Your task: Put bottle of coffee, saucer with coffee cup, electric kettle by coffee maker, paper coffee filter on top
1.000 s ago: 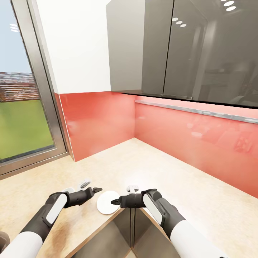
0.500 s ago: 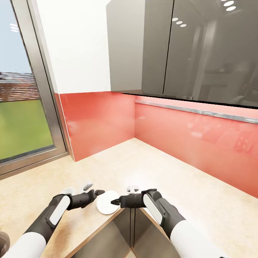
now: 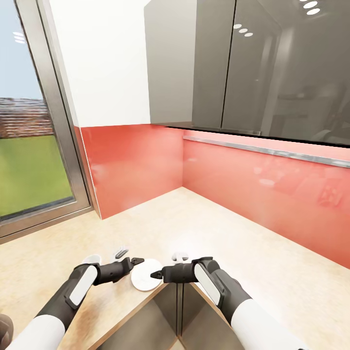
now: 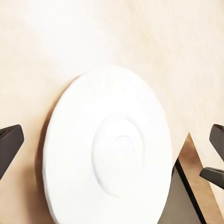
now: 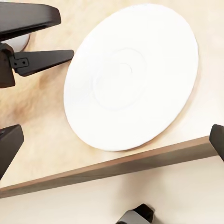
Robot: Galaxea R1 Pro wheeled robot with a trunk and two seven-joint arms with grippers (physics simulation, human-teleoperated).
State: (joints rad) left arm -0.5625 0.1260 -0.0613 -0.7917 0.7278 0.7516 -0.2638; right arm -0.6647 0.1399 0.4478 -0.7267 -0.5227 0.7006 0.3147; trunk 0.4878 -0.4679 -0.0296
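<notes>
A round white saucer (image 3: 145, 275) lies flat on the beige countertop (image 3: 204, 228), at the inner corner of its front edge. My left gripper (image 3: 135, 263) is at its left rim, open. In the left wrist view the saucer (image 4: 109, 154) lies between the widely spread fingertips (image 4: 9, 143). My right gripper (image 3: 156, 274) is at the saucer's right rim, also open. From the right wrist view I look down on the saucer (image 5: 130, 77), with the left gripper's dark fingers (image 5: 39, 60) on its far side.
The countertop ends just below the saucer, its edge (image 5: 116, 168) running right beside it. Small pale things (image 3: 119, 252) stand behind the grippers. A red backsplash (image 3: 253, 189), dark wall cabinets (image 3: 233, 63) and a window (image 3: 29, 160) surround the corner.
My left gripper has slid right and slightly back, up to the saucer's left rim. The right gripper and the saucer have stayed put.
</notes>
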